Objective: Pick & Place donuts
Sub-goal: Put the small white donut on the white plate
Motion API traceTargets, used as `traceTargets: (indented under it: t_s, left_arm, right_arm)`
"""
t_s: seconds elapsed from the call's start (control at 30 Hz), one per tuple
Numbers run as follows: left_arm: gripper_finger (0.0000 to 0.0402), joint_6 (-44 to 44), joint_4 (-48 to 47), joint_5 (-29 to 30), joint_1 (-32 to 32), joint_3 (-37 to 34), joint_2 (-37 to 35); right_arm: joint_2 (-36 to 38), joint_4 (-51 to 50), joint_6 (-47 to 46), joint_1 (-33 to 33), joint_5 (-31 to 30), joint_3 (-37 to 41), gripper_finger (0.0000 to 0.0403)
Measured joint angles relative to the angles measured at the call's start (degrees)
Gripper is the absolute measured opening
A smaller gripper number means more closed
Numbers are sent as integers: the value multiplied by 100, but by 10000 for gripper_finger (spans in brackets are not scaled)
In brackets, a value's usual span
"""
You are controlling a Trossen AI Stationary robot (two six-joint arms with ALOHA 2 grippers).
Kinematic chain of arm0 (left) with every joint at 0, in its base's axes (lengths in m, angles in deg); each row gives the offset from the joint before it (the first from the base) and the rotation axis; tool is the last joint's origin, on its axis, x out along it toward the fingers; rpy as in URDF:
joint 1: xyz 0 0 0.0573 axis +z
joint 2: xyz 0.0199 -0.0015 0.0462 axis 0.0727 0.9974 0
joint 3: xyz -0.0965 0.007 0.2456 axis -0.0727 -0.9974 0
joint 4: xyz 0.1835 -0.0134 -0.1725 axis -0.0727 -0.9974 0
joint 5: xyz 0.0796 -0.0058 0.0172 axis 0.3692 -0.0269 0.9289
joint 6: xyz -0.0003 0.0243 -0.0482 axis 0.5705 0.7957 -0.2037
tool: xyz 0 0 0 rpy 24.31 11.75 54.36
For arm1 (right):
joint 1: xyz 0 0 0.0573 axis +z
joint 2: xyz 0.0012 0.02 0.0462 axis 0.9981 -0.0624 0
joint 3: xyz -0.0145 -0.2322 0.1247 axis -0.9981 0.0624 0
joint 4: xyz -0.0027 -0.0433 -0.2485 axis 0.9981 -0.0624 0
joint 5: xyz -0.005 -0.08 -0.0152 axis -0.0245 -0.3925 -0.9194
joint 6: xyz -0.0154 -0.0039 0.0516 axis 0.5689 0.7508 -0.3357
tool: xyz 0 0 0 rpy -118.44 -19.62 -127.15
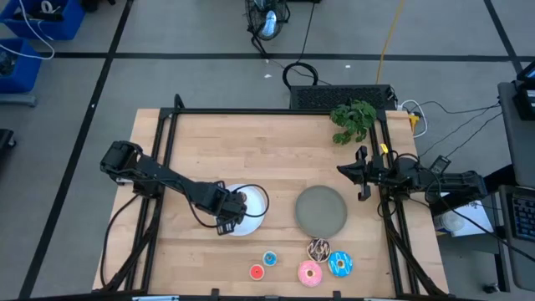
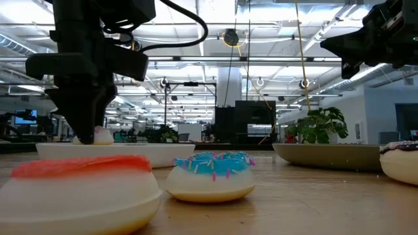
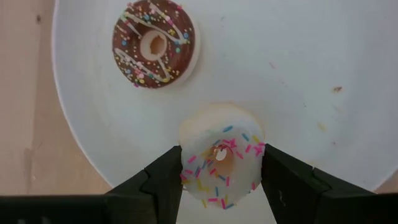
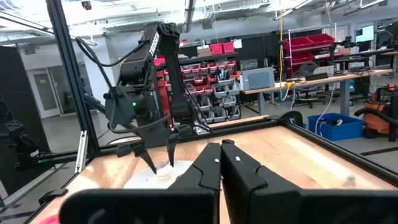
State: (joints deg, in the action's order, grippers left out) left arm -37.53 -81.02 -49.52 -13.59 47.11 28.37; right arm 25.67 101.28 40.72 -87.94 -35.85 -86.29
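Note:
My left gripper [image 1: 232, 214] points down over the white plate [image 1: 255, 219], shut on a pale donut with coloured sprinkles [image 3: 221, 158]. A tiny brown drizzled donut [image 3: 154, 43] lies flat on the same plate. Near the table's near edge lie a tiny red [image 1: 257, 272] and a tiny blue [image 1: 270, 258] donut. Beside them are larger pink [image 1: 310, 272], blue [image 1: 339, 264] and dark brown drizzled [image 1: 318, 248] ones. My right gripper [image 1: 344, 170] [image 4: 221, 163] is shut on nothing and hovers right of the grey plate [image 1: 321, 210]. My left gripper pinches the pale sprinkled donut across its outer rim [image 3: 186, 163], one finger [image 3: 163, 183] on each side, coming from above and pointing down. The donut lies level with its hole facing up, over the white plate's left part. I cannot tell whether it rests on the plate or hangs just above it.
The grey plate holds nothing. A green toy plant [image 1: 353, 119] sits at the table's far right corner. Black frame rails [image 1: 167, 150] run along the left, far and right edges. Bare wood lies between the plates and the far edge.

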Motion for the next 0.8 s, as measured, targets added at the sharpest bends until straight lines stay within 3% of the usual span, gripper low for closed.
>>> traceTargets:
  t_s: [0.8]
  left_arm:
    - [200,473,68,43,15,0,0]
  right_arm:
    - [0,2,0,0,0,-1,0]
